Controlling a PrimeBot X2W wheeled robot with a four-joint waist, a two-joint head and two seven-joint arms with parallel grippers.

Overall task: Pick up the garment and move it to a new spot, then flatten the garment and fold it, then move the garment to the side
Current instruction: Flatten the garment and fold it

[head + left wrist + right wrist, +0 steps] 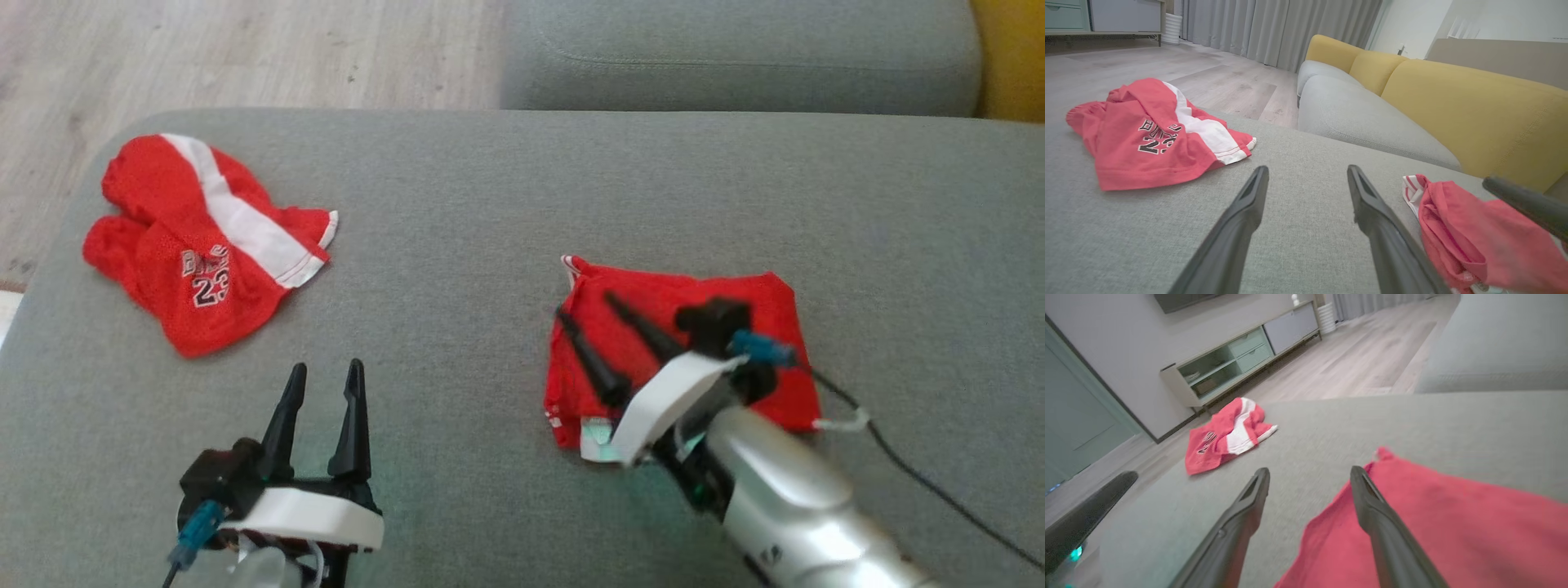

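The garment (653,287), red and folded into a rough rectangle, is laid on the right part of a grey cushion (457,204). A striped white hem is seen at its far left corner. A small pale tag is seen at its near edge, and no writing can be read on it. The right gripper (584,304) is held over the garment's left half, with its 2 fingers parted and nothing clasped between them. In the right wrist view 1 finger is seen above the red cloth and the other above bare cushion. Whether the tips touch the cloth cannot be told.

The left gripper (326,366) is held low over the cushion's near left, its fingers spread wide and empty, well apart from the garment.

Another red piece, shorts (204,253) with a broad white stripe, is crumpled at the cushion's far left. "23" is printed on it in dark, white-edged numerals. The lettering above is creased and cannot be read fully. A grey and yellow sofa (1453,110) is seen beyond.
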